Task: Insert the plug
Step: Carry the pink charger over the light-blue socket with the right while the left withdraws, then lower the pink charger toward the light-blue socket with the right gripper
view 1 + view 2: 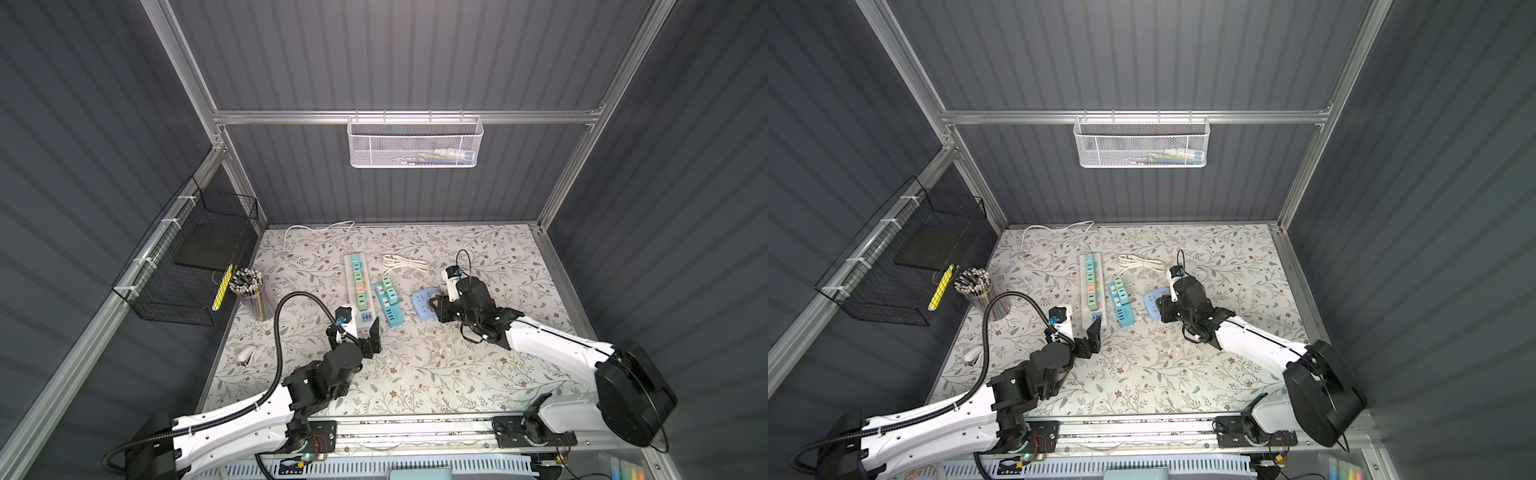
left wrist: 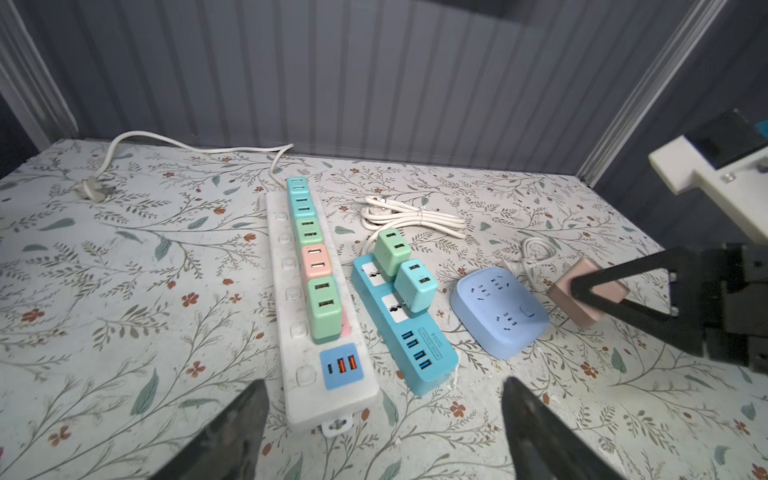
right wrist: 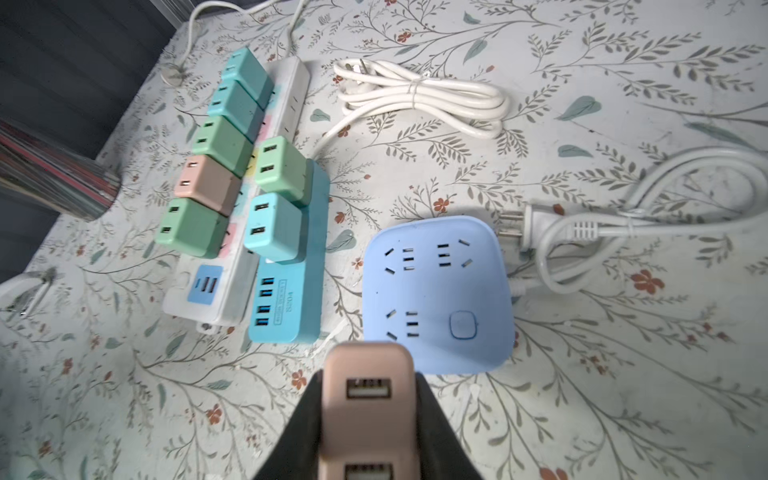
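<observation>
The plug [image 3: 368, 399] is a pink two-port USB charger, and my right gripper [image 3: 368, 374] is shut on it. It hangs just above the near edge of the light-blue square socket block [image 3: 436, 291], whose sockets are all free. In a top view the right gripper [image 1: 436, 305] sits at that block [image 1: 420, 305]. The left wrist view shows the plug [image 2: 559, 291] beside the block [image 2: 498, 316]. My left gripper [image 2: 384, 384] stands open and holds nothing, just short of the white power strip's [image 2: 291, 332] near end. Both top views show the left gripper [image 1: 357, 332] [image 1: 1077, 332] there.
The white strip carries several coloured chargers. A teal strip [image 2: 432, 353] beside it carries two. Behind them lies a coiled white cable [image 1: 405, 262], and another cable with its plug [image 3: 582, 228] lies by the blue block. At the left stand a pencil cup [image 1: 251, 291] and a black wire basket [image 1: 187, 266].
</observation>
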Tool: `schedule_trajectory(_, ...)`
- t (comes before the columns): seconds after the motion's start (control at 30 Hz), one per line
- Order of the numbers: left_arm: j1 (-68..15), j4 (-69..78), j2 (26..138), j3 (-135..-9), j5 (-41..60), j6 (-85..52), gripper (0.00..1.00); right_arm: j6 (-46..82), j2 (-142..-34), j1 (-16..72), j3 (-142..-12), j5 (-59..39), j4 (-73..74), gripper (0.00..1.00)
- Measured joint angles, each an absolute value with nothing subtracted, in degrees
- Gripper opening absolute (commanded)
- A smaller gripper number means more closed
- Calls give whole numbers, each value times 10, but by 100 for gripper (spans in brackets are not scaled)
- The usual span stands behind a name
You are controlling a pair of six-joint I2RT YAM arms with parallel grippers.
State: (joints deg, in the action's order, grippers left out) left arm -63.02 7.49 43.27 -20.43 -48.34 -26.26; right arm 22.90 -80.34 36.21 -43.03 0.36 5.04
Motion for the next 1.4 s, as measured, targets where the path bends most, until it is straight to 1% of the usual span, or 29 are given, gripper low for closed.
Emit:
schedule_trajectory(0.2,-630,43,382,-200,-495,-280,89,215,-861,363,-453,25,67,18)
schedule_trajectory(0.33,-630,40,372,-194,-495,-279,89,209,-893,363,-466,33,73,18)
schedule_trajectory(0.73,-630,62,385,-186,-469,-255,89,204,-921,365,-468,50,86,18)
schedule_trajectory(0.97,-630,62,369,-181,-468,-246,90,200,-923,366,-469,56,81,18)
schedule_trajectory(1.4,-630,62,370,-180,-470,-235,91,177,-951,394,-497,109,70,18)
